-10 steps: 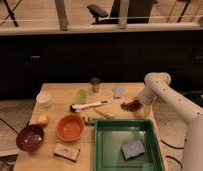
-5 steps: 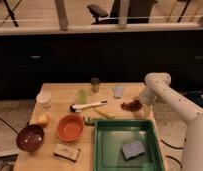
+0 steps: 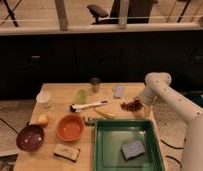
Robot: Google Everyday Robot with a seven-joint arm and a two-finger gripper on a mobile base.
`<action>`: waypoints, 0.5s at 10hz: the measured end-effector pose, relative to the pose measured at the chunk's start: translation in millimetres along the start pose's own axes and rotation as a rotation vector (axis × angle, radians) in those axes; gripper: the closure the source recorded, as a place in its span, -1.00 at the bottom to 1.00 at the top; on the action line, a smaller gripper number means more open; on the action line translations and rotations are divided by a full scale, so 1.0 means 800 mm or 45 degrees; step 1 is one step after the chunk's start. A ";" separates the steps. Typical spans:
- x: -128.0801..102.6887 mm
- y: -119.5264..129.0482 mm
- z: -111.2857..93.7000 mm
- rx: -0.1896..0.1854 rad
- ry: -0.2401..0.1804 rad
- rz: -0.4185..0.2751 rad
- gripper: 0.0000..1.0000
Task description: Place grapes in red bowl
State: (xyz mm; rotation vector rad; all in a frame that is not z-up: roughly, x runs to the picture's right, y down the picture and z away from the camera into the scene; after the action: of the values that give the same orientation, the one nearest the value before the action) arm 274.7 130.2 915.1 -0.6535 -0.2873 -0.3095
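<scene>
Over the wooden surface [image 3: 60, 92], arched down at the right edge with the white arm [image 3: 170, 97], just behind the green tray [image 3: 112, 140]. Well right of the red bowl [image 3: 70, 128]. Grapes [image 3: 130, 105] flat on the wood, tool [image 3: 141, 103] just beside them, fingers spread apart.

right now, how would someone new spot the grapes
On the wooden table, find the green tray at the near right. Just past its far right corner, by the robot's gripper, lie the grapes. Nothing else nearby is a dark reddish-brown cluster of small round berries.
</scene>
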 end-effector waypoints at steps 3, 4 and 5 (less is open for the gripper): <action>0.001 0.000 0.000 0.000 0.000 0.008 -0.60; 0.001 0.000 0.000 0.000 -0.001 0.011 -0.60; 0.002 0.000 0.000 0.000 -0.003 0.012 -0.60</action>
State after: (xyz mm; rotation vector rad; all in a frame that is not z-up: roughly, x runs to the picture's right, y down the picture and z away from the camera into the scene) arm 275.7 130.1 915.9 -0.6549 -0.2862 -0.2993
